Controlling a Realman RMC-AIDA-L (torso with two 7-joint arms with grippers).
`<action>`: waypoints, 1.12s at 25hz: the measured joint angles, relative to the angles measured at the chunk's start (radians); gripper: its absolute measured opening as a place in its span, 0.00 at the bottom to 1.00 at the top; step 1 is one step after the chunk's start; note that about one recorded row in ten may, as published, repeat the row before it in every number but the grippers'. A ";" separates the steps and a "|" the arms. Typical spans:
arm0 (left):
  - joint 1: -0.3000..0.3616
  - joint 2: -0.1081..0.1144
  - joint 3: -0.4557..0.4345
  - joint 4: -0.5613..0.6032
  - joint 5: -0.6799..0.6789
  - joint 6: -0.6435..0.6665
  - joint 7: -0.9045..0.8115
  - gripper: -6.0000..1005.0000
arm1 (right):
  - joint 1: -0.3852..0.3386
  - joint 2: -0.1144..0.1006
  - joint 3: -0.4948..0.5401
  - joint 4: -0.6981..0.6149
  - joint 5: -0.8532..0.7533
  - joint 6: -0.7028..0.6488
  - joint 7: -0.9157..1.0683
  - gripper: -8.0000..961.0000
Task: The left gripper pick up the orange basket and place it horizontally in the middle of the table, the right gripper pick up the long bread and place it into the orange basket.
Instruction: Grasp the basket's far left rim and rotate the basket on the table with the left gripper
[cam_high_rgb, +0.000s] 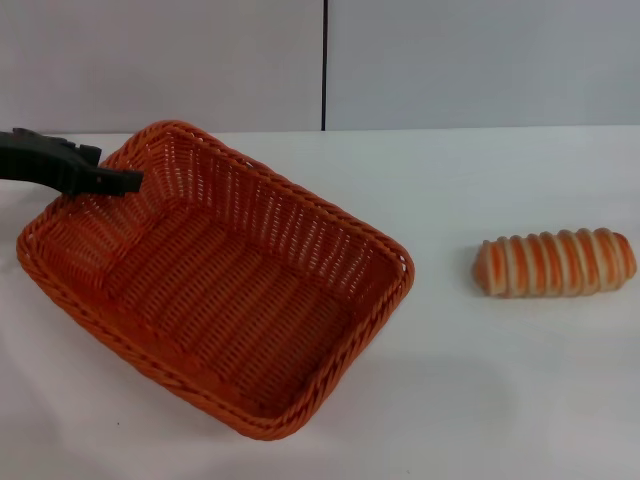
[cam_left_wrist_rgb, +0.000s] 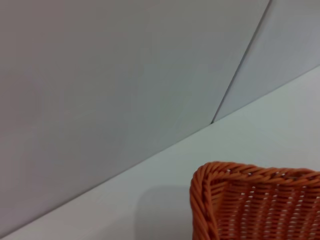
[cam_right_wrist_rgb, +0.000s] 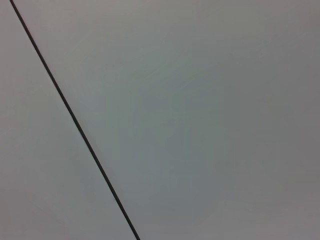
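The orange basket (cam_high_rgb: 215, 285) lies on the white table (cam_high_rgb: 500, 380) at the left of the head view, turned diagonally, with one corner toward the front. Its braided rim corner (cam_left_wrist_rgb: 210, 175) also shows in the left wrist view. My left gripper (cam_high_rgb: 118, 180) reaches in from the left edge, over the basket's far-left rim, its tip just inside the basket. The long bread (cam_high_rgb: 555, 263), cream with orange-brown stripes, lies on its side at the right, well apart from the basket. The right gripper is out of view; its wrist camera shows only a grey wall.
A grey wall panel with a dark vertical seam (cam_high_rgb: 324, 65) stands behind the table. Bare white tabletop separates the basket from the bread and runs along the front edge.
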 joint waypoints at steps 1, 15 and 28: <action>0.000 0.000 0.000 0.000 0.000 0.000 0.000 0.68 | 0.000 0.000 0.000 0.000 0.000 0.000 0.000 0.62; -0.013 -0.014 0.046 -0.017 0.072 -0.046 -0.020 0.66 | 0.004 0.000 0.000 0.000 0.000 0.005 0.000 0.62; -0.016 -0.021 0.060 -0.013 0.080 -0.066 -0.019 0.44 | 0.009 0.000 0.000 0.000 0.005 0.024 0.000 0.62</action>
